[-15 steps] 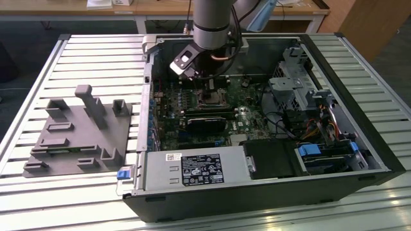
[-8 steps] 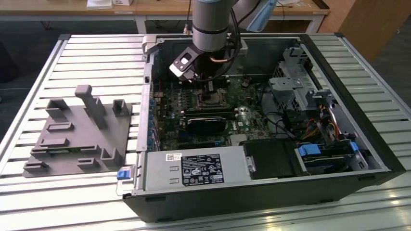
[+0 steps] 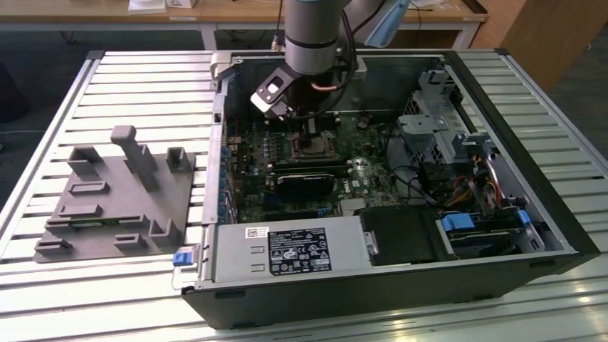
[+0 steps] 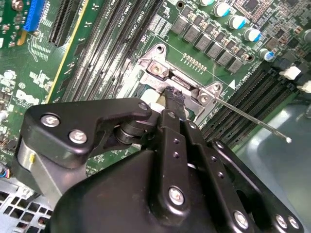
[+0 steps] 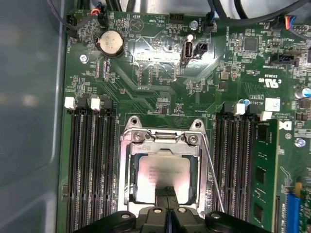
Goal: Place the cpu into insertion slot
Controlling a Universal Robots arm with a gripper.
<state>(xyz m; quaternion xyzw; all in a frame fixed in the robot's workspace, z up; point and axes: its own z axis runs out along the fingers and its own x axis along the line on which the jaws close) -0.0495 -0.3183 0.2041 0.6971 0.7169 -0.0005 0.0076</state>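
The gripper (image 5: pixel 166 193) stood directly over the insertion slot (image 5: pixel 163 137), inside the open computer case (image 3: pixel 532 178) that rested on the slatted tabletop (image 3: pixel 57 92). In the first wrist view the cpu (image 5: pixel 163 170) lay flat within the slot's silver frame, metal top upward, its edges parallel to the frame edges and apparently seated rather than tilted. The fingers (image 5: pixel 160 194) were closed against each other along a thin seam, with nothing visible between them. Their joined tip sat over the edge of the cpu nearest the gripper body, so most of the chip extended away from the tip toward the frame's two-screw end. Whether the tip touched the metal top or hung just above it could not be determined. The cpu being square, it offered no long axis. The governing alignment was therefore vertical, tip above chip, chip inside frame. The wire lever (image 5: pixel 214 179) ran along one side of the slot, between the frame and the neighbouring memory slots (image 5: pixel 92 165), with its free end (image 4: pixel 288 140) standing clear of the board in the second wrist view. In the exterior view the arm descended into the case's rear half.
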